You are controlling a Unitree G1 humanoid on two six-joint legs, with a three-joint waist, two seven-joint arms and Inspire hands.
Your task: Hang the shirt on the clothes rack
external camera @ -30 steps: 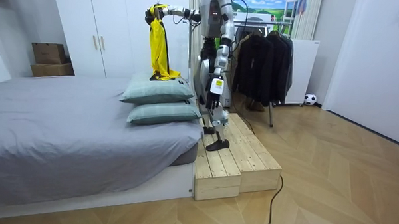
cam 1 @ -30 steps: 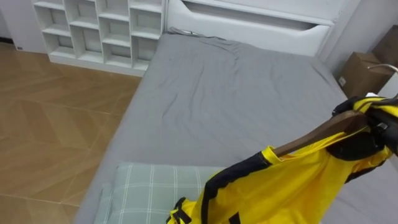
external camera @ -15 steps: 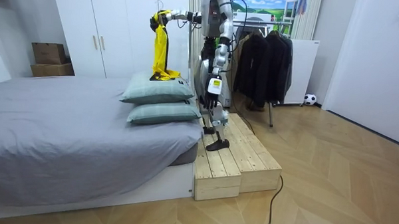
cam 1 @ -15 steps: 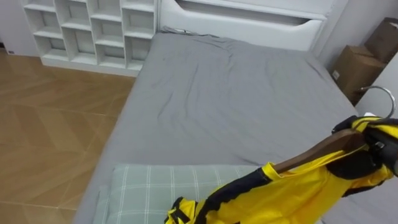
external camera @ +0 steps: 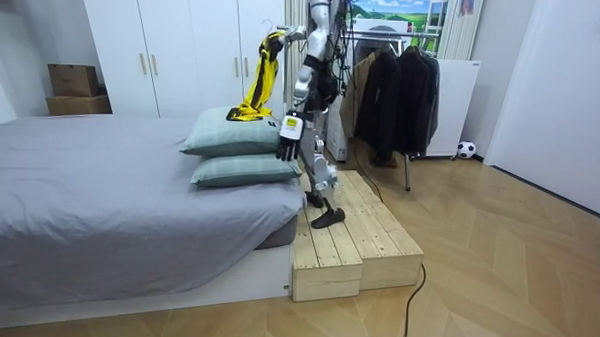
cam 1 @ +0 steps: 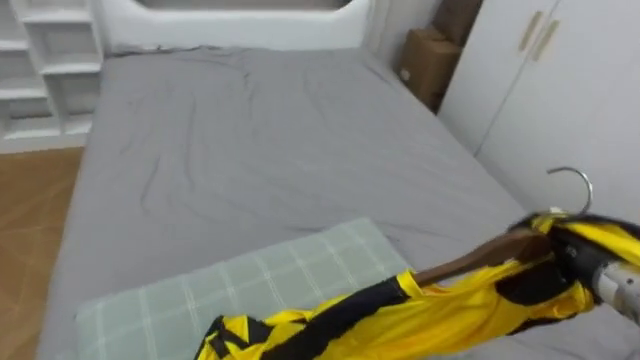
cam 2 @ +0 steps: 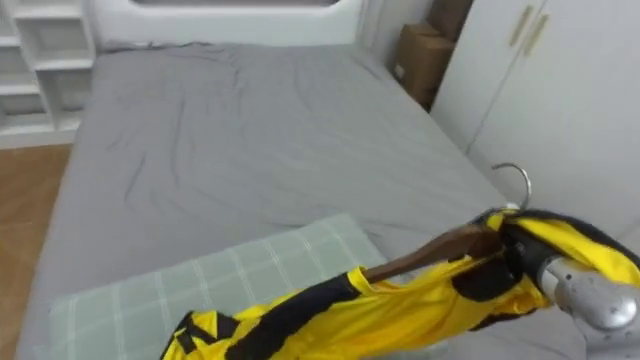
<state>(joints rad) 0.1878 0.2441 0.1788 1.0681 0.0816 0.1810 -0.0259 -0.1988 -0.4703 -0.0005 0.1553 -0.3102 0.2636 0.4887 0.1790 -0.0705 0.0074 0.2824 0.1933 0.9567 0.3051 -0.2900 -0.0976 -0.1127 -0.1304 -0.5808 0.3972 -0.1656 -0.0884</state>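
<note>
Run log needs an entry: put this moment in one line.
stance: on wooden step beside bed | right hand: grips wooden hanger carrying yellow shirt, tail reaching pillow | left hand: hangs at side

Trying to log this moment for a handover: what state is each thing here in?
yellow shirt, on the hanger, lower end resting on the top pillow.
wooden hanger, held tilted in the air, hook free.
right hand, shut on the hanger.
left hand, open, hanging at the robot's side.
wardrobe doors, closed.
dark jackets, hanging on the rack.
</note>
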